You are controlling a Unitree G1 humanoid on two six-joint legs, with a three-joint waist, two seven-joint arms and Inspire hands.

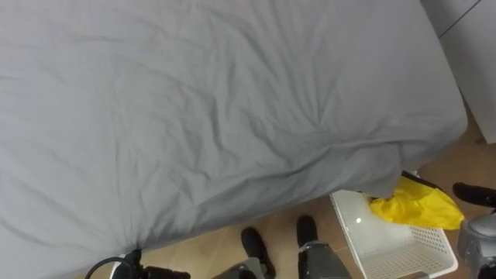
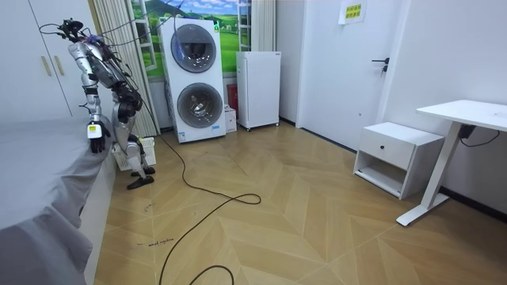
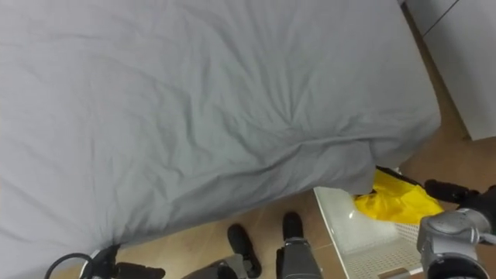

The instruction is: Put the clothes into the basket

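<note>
**Item 1: left hand** (image 1: 159, 273). Low and well to the left of the basket (image 1: 391, 246). Idle. I cannot tell its state.

**Item 2: grey bed cover** (image 1: 217, 108). Spreads above and to the left of the basket. Its corner overhangs the basket's far rim and meets the left end of the garment's top edge.

**Item 3: basket.** White and slatted, on the wooden floor (image 1: 209, 240) at the bed's corner.

**Item 4: yellow garment** (image 1: 418, 205). The task's thing. It lies crumpled at the basket's far end, mostly inside the walls. One fold seems to lie across the right rim (I cannot tell how much hangs outside).

**Item 5: right hand** (image 1: 474, 194). Just right of the basket, level with the garment. The fingers reach out flat toward the cloth and are curled round nothing. I cannot tell whether the tips touch it.

**Handling note, my judgement.** The step in hand is settling the garment in the basket and getting the hand clear.
- I would first check the fold on the right rim.
- If it hangs out, I would push it toward the basket's middle with flat fingers.
- I would draw the hand up and off to the basket's right rather than drag it, so the cloth does not snag and follow.
- I would keep below the overhanging cover, since hooking it could pull bedding into the basket.
</note>
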